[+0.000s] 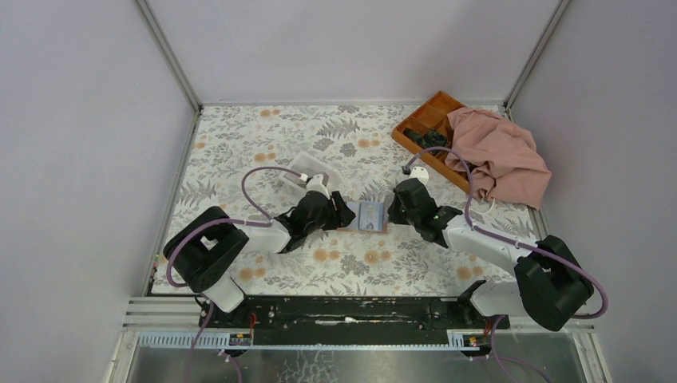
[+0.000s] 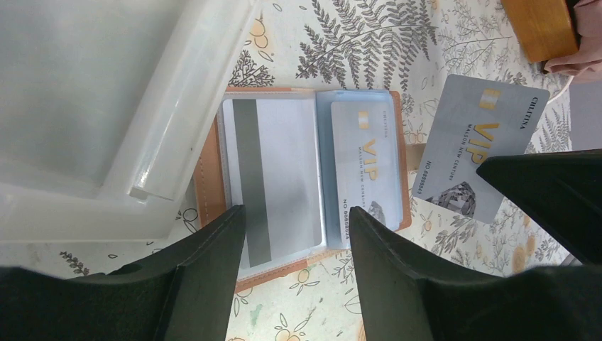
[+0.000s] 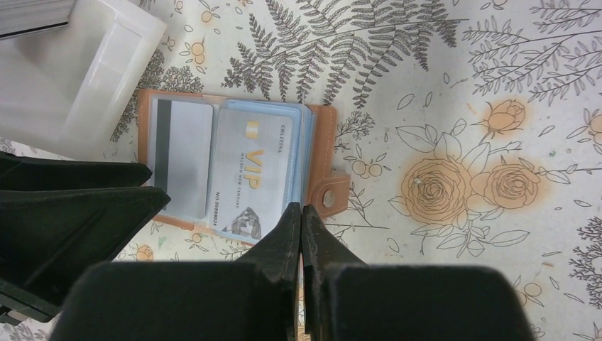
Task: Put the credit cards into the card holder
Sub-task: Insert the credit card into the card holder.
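Observation:
The tan card holder (image 1: 372,217) lies open on the floral table between my two grippers. In the left wrist view, the card holder (image 2: 204,177) holds one credit card (image 2: 280,170) with its stripe side up. A grey VIP card (image 2: 365,160) sits in the right sleeve. My left gripper (image 2: 297,213) is open over the holder's near edge, with nothing between its fingers. My right gripper (image 3: 302,207) is shut by the snap tab (image 3: 331,193). It pinches the corner of another VIP credit card (image 2: 475,138), which hangs tilted beside the holder.
A white box (image 1: 307,167) stands just behind the left gripper and fills the upper left of the left wrist view (image 2: 92,92). An orange compartment tray (image 1: 427,124) sits at the back right, with a pink cloth (image 1: 499,155) heaped beside and over it.

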Robot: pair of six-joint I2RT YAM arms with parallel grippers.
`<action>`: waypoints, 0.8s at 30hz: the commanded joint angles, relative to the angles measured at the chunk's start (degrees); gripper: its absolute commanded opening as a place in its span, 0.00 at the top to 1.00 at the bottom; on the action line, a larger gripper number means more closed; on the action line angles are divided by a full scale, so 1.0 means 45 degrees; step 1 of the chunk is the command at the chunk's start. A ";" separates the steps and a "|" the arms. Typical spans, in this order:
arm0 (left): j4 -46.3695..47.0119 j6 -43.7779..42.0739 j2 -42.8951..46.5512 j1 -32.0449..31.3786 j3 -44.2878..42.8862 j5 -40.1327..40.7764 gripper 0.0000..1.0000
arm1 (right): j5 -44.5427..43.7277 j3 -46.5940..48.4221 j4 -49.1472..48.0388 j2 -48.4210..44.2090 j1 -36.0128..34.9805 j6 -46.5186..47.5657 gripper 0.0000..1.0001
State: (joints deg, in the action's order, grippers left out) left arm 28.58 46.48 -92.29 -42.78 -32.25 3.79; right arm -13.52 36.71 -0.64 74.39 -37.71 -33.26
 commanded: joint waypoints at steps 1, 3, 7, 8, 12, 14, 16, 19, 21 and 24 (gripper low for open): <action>-0.0256 -0.0364 -0.0195 -0.0152 -0.0332 0.0340 0.38 | 0.0452 0.0565 -0.0409 0.0217 0.0191 0.0039 1.00; -0.0257 -0.0353 -0.0250 -0.0141 -0.0353 0.0320 0.38 | 0.0596 0.0536 -0.0483 0.0307 0.0250 -0.0017 1.00; -0.0257 -0.0348 -0.0339 -0.0150 -0.0372 0.0261 0.38 | 0.0828 0.0458 -0.0635 0.0436 0.0333 -0.0108 1.00; -0.0257 -0.0338 -0.0359 -0.0161 -0.0375 0.0243 0.38 | 0.0874 0.0441 -0.0664 0.0431 0.0351 -0.0136 1.00; -0.0257 -0.0347 -0.0370 -0.0175 -0.0338 0.0241 0.38 | 0.0972 0.0402 -0.0744 0.0405 0.0391 -0.0211 1.00; -0.0257 -0.0341 -0.0400 -0.0175 -0.0344 0.0215 0.38 | 0.1008 0.0397 -0.0742 0.0384 0.0393 -0.0236 1.00; -0.0257 -0.0329 -0.0428 -0.0210 -0.0334 0.0200 0.39 | 0.1036 0.0412 -0.0719 0.0347 0.0393 -0.0262 1.00; -0.0257 -0.0312 -0.0429 -0.0233 -0.0305 0.0227 0.39 | 0.1027 0.0397 -0.0697 0.0271 0.0393 -0.0247 1.00; -0.0257 -0.0309 -0.0429 -0.0224 -0.0294 0.0245 0.39 | 0.1009 0.0400 -0.0647 0.0256 0.0393 -0.0227 1.00; -0.0250 -0.0290 -0.0454 -0.0229 -0.0292 0.0234 0.39 | 0.1008 0.0392 -0.0634 0.0283 0.0412 -0.0239 1.00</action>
State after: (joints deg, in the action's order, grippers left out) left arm 27.75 46.28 -93.23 -43.16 -32.91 3.95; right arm -9.32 36.71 -2.02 76.27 -36.36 -33.89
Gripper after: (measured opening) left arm 0.611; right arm 0.018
